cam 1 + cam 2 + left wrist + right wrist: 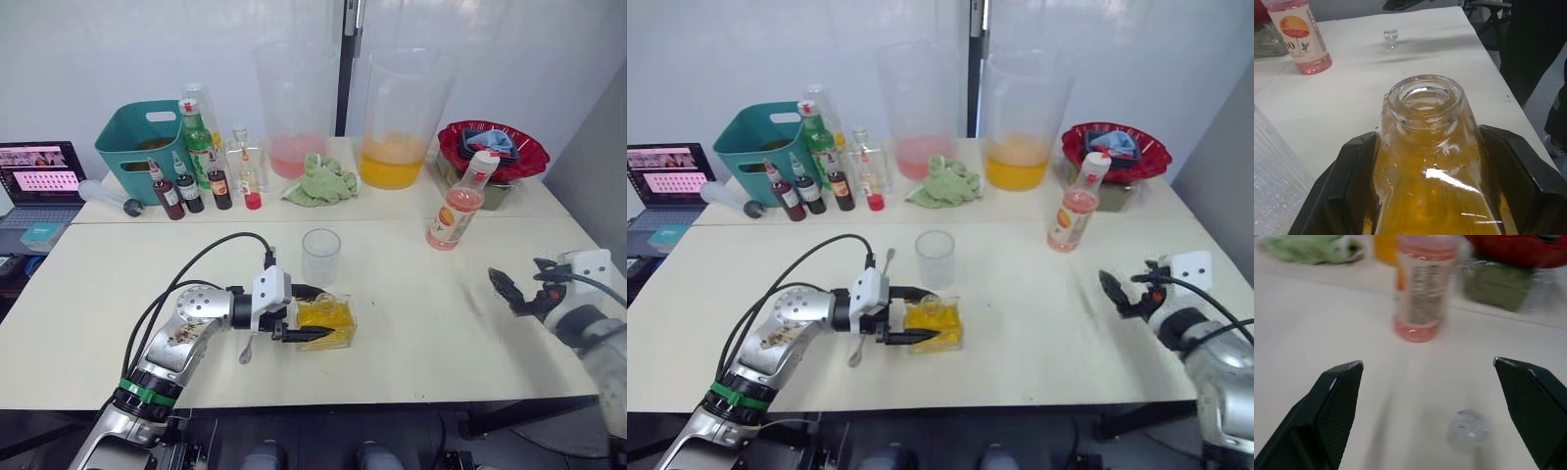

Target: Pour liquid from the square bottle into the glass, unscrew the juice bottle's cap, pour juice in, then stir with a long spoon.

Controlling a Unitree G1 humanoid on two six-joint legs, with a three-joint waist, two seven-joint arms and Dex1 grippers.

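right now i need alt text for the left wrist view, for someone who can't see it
Two black fingers of the left gripper clamp the square bottle of yellow liquid, its open mouth facing the camera. Beyond it on the white table stand the juice bottle with its orange label and a small clear glass stopper.

White wall [118, 49] behind; dark vertical door frame [345, 59]; two cream tables [411, 323] abutted; open laptop [39, 176] at left.
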